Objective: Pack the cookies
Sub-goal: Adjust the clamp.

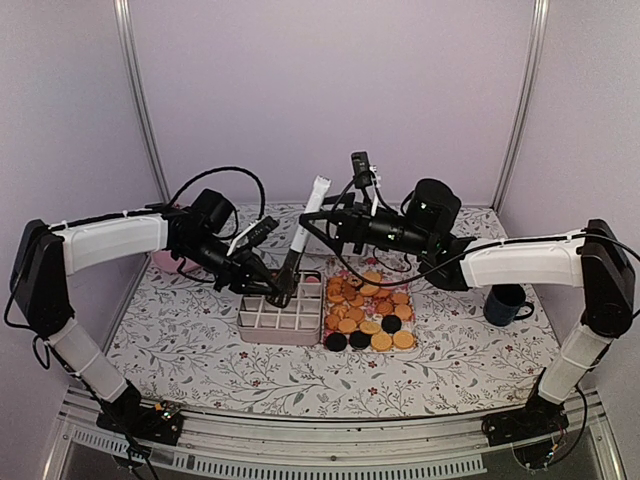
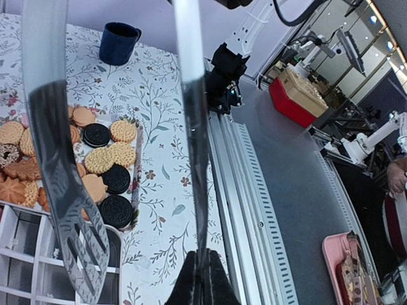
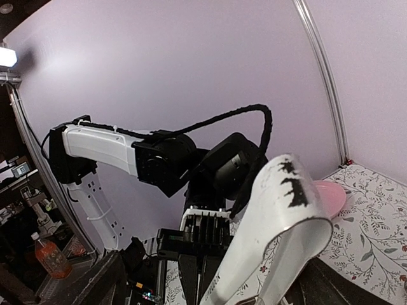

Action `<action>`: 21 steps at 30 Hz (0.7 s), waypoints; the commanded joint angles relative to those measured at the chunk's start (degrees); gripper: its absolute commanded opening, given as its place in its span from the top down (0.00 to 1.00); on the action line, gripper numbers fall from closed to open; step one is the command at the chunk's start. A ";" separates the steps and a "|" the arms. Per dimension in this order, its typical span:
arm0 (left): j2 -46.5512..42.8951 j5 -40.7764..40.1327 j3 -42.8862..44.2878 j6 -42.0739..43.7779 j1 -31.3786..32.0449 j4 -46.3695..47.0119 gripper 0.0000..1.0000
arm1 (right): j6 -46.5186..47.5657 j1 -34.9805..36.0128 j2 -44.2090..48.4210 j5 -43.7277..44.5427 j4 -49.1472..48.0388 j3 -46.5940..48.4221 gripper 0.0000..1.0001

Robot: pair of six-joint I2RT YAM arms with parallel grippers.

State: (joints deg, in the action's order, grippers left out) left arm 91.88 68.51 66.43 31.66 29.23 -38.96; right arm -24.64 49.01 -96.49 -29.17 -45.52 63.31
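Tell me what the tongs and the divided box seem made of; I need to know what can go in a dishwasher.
Tongs: arms look like plastic, white and smooth; the slotted tip is shiny and reflective, probably metal. Divided box: pale pink, matte, thin moulded walls, likely plastic.

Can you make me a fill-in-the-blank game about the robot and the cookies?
1. The left gripper is shut on a pair of ____.
2. The mug is dark ____.
3. From the top camera, the cookies lie to the ____ of the divided box.
Missing words: tongs, blue, right.
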 commanded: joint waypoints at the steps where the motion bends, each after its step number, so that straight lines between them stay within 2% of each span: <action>1: -2.50 -1.83 1.54 2.29 0.12 -1.52 1.00 | -3.26 -2.03 -1.70 -7.63 0.77 -0.93 0.10; 7: -2.67 -2.43 2.09 3.26 0.12 -2.85 1.00 | -2.61 -3.35 -4.38 -11.59 3.14 1.52 0.11; 15: -2.33 -2.42 2.88 3.50 0.29 -4.06 1.00 | -6.39 -3.37 -11.56 -21.04 3.16 9.53 0.24; 21: -2.41 -3.21 2.49 4.02 0.21 -4.54 1.00 | -4.81 -3.72 -9.38 -21.00 3.65 8.58 0.30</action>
State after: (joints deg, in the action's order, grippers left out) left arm 90.65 64.99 67.57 34.46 29.26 -42.81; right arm -29.85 45.69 -107.31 -47.90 -41.63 71.20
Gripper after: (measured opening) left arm 0.006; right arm 0.716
